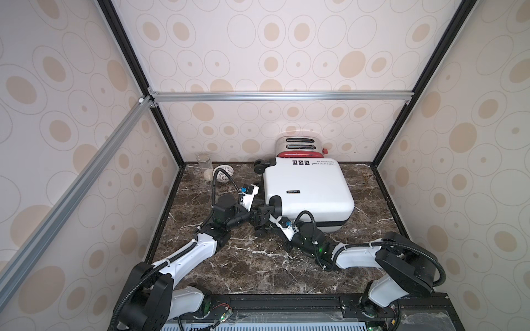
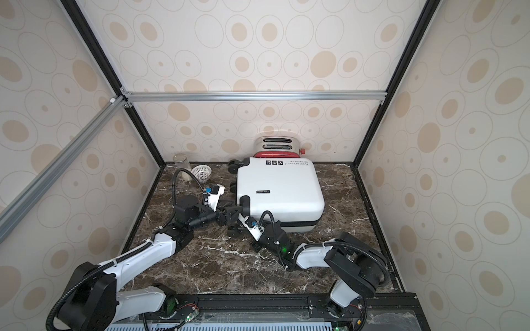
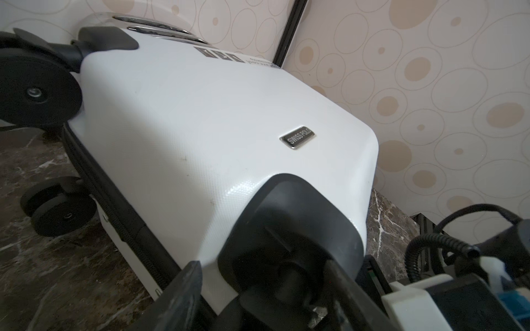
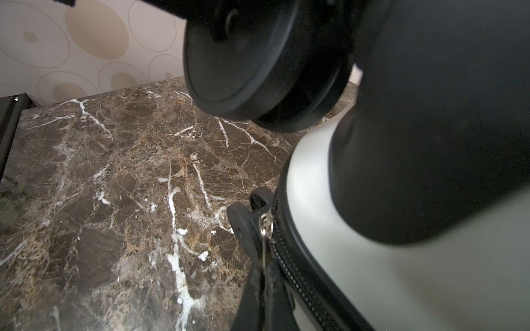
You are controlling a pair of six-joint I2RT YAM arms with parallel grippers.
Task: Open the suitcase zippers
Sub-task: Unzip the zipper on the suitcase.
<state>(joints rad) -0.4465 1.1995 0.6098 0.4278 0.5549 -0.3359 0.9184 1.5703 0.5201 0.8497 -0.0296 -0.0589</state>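
Observation:
The white suitcase [image 1: 307, 189] lies flat on the marble table, wheels pointing left, with the black zipper band [image 1: 329, 225] round its side. My left gripper [image 1: 261, 214] is at the near left corner. In the left wrist view its jaws stand wide on either side of the black corner wheel [image 3: 286, 286]; whether they clamp it does not show. My right gripper [image 4: 263, 265] is low beside the same corner, shut on the thin silvery zipper pull [image 4: 263, 243]. That pull hangs from the slider [image 4: 265, 222] on the zipper band [image 4: 298, 275].
A red and chrome toaster [image 1: 299, 146] stands against the back wall, touching the suitcase's far edge. A glass jar [image 1: 204, 164] and a small white basket [image 1: 225, 173] sit in the back left corner. Both arms meet at the suitcase's near left corner.

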